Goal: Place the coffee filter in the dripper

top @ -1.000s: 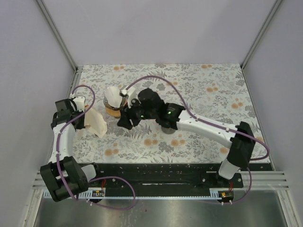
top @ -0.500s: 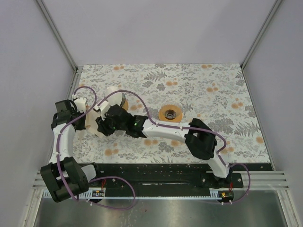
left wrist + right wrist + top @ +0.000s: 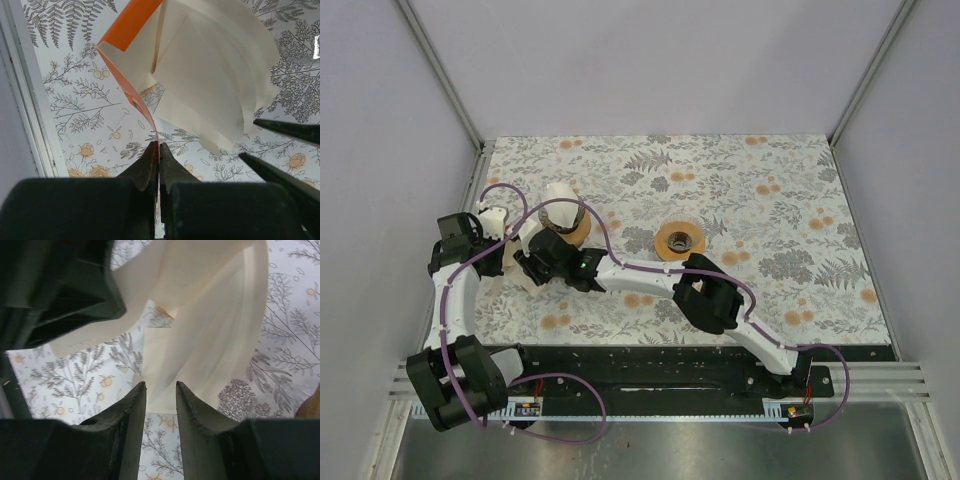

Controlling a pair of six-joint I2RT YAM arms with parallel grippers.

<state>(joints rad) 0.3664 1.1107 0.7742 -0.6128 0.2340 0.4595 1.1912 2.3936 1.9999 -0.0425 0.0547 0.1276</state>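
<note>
My left gripper (image 3: 159, 144) is shut on the thin edge of an orange sleeve (image 3: 131, 22), held above the table; cream coffee filters (image 3: 210, 75) fan out of it. In the top view it (image 3: 490, 228) sits at the far left. My right gripper (image 3: 161, 385) is open, with its jaws on either side of the lower edge of a cream filter (image 3: 200, 330); both of its fingers (image 3: 290, 132) show in the left wrist view. In the top view my right gripper (image 3: 530, 262) reaches across to the filters (image 3: 510, 262). The brown dripper (image 3: 563, 220) stands just behind my right gripper.
An orange ring (image 3: 680, 240) lies on the floral table mat (image 3: 770, 200) near the middle. The left wall rail (image 3: 30, 115) runs close beside my left gripper. The right arm's link and purple cable stretch across the middle of the table.
My right arm has swung left from the dripper to the filters held by my left gripper, uncovering the orange ring. The left arm has hardly moved.
</note>
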